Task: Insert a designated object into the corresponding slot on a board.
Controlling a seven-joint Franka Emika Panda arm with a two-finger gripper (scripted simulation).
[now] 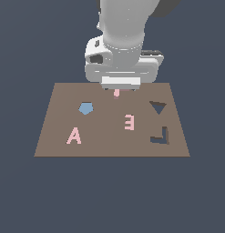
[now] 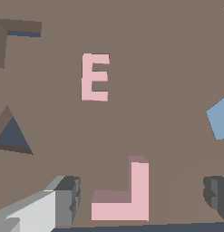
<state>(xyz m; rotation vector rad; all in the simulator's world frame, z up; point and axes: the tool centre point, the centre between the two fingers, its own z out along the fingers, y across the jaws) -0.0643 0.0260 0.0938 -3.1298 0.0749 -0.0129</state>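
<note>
The pale-pink L-shaped block (image 2: 127,199) lies flat on the brown board (image 2: 145,54), directly between the gripper's (image 2: 143,199) two fingers — in the exterior view only a sliver of it (image 1: 116,93) shows below the wrist housing, near the board's far edge. It looks like a thin, rigid slab with square, smooth faces, so it should be light and stiff, with no give and little to snag on; the likely trouble is slipping or twisting if it is pinched off-centre. The fingers stand spread, one grey pad (image 2: 68,199) just beside the foot of the L and the other dark pad (image 2: 216,192) farther off on the side of the upright, neither touching it, so nothing is held. A sound grip would probably close across the upright limb or the foot where two parallel side faces oppose each other, low enough to catch the thin edge. Beyond the block sits the pink E (image 2: 95,77), with the blue pentagon (image 2: 220,118) to one side and the dark triangular recess (image 2: 12,135) to the other. The L-shaped slot (image 1: 160,135) lies past the triangle, near the board's corner at the exterior view's right — well apart from the block, and its outline appears turned differently, so some rotation seems needed.
</note>
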